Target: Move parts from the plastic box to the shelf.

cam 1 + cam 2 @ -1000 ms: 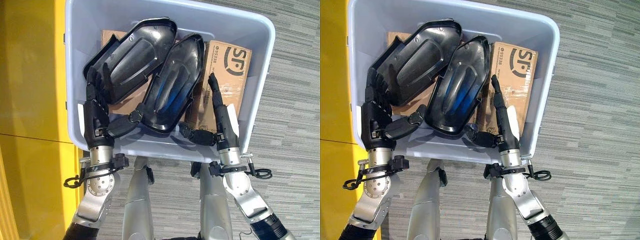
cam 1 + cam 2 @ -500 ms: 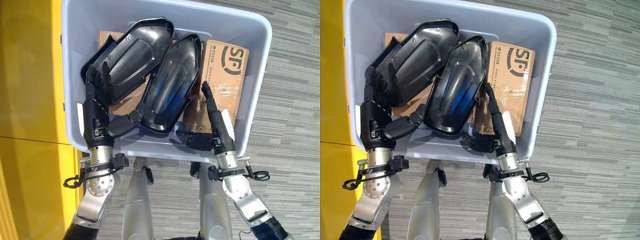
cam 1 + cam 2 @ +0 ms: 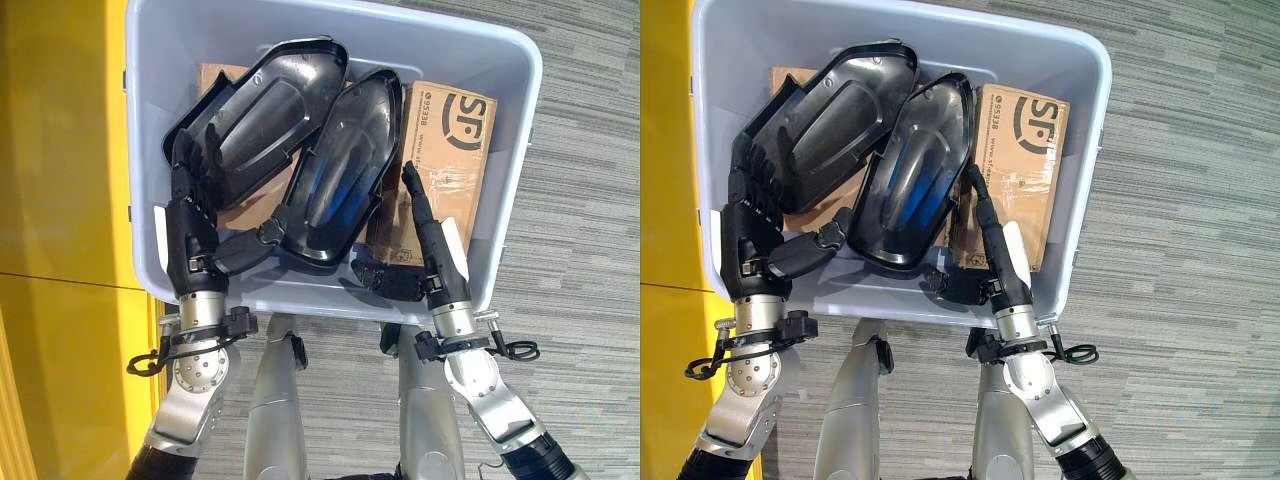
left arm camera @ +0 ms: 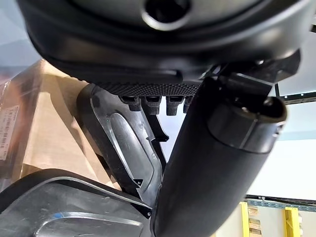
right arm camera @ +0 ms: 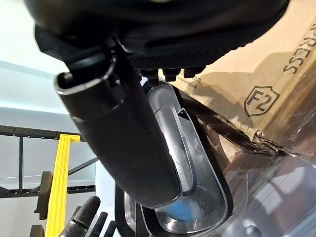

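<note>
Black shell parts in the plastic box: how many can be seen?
2. One black part lies toward the robot's left, over cardboard; the other black part lies beside it mid-box, next to the printed cardboard box. More may be hidden underneath.

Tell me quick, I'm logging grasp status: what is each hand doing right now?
Left hand: open, straight fingers above the left black part, thumb over the edge of the right black part.
Right hand: open, fingers straight beside the cardboard box, holding nothing.

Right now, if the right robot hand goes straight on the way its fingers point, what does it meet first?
Probably the cardboard box. The right robot hand points along the box's edge, close beside the nearer black shell; depth is unclear, so it may brush that shell first.
</note>
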Robot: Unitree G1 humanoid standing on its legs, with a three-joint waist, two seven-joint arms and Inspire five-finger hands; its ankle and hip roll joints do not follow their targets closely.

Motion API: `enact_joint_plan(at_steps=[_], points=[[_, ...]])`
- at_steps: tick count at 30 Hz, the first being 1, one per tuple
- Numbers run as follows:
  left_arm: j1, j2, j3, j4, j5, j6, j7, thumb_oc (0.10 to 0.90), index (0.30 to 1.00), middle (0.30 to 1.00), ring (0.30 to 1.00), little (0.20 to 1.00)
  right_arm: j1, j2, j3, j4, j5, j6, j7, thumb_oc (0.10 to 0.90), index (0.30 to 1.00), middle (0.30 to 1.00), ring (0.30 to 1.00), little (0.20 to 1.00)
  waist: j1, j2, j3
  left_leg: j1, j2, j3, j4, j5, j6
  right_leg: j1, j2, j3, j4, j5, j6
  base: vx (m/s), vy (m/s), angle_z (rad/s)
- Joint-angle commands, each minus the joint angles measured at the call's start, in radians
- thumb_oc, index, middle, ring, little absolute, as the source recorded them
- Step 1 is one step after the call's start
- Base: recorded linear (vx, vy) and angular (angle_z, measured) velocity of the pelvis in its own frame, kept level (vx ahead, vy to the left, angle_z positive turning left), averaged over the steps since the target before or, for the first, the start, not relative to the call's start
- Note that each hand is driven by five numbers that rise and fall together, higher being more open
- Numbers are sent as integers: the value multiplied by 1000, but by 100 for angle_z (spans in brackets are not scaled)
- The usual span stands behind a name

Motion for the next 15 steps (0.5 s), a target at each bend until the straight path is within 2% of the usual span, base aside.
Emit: enact_joint_plan(at_steps=[1, 5, 15], points=[[0, 11, 58, -150, 34, -79, -4, 900, 1000, 1000, 1000, 1000, -74, -25, -10, -59, -35, -72, -30, 900, 1000, 1000, 1000, 1000, 7, -5, -14, 74, -2, 69, 54, -178, 14, 130, 50, 86, -159, 19, 72, 0, 0, 0], [-4, 12, 57, -150, 31, -80, -6, 900, 1000, 1000, 1000, 1000, -75, -24, -17, -63, -26, -76, -35, 900, 1000, 1000, 1000, 1000, 7, -5, -14, 86, -3, 69, 51, -179, 13, 138, 51, 89, -159, 19, 71, 0, 0, 0], [-1, 14, 54, -136, 5, -79, -37, 900, 1000, 1000, 1000, 1000, -86, -35, -33, -59, 107, -114, 8, 900, 1000, 1000, 1000, 1000, 12, -4, -14, 125, -1, 69, 49, -179, 12, 172, 54, 90, -158, 16, 69, 0, 0, 0]])
